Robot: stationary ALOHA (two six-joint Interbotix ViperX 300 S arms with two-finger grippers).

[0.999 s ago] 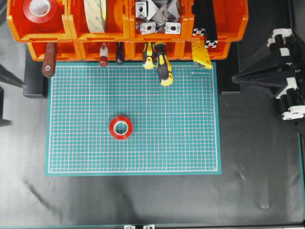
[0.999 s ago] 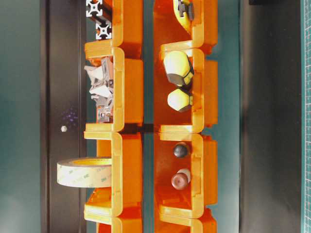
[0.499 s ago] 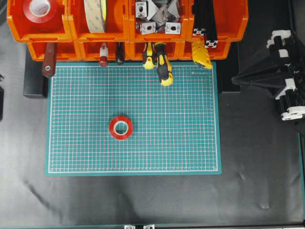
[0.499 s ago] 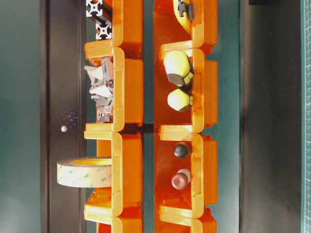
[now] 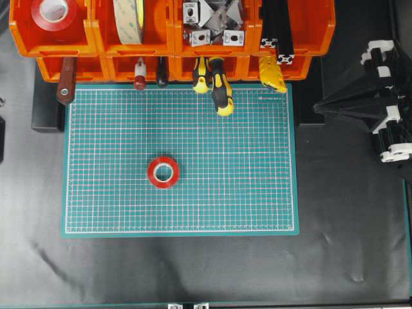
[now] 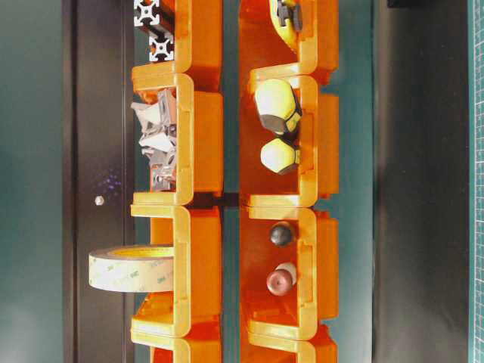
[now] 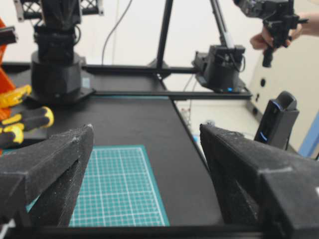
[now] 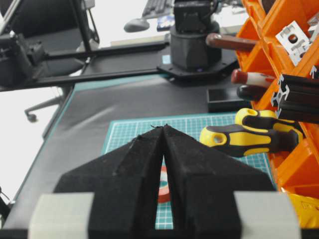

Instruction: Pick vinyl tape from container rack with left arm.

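A small glossy red vinyl tape roll (image 5: 163, 172) lies flat on the green cutting mat (image 5: 244, 180), left of its middle. The orange container rack (image 5: 96, 33) runs along the far edge; its top-left bin holds a larger red roll (image 5: 53, 13). My left gripper (image 7: 147, 149) is open wide and empty, looking across the mat's edge; it is almost out of the overhead view. My right gripper (image 5: 320, 106) is shut and empty at the right, off the mat. In the right wrist view its tips (image 8: 163, 127) point towards the tape (image 8: 163, 195), far off.
A cream-yellow tape roll (image 5: 129, 19), metal brackets (image 5: 212, 22) and black extrusions (image 5: 277, 26) fill the upper bins. Yellow-black screwdriver handles (image 5: 222, 90), a yellow tool (image 5: 273, 74) and a brown handle (image 5: 65, 84) stick out of the lower bins over the mat's far edge.
The left arm's black parts at the overhead view's left edge have drawn back almost out of sight. The tape has not moved. The right gripper has barely shifted.
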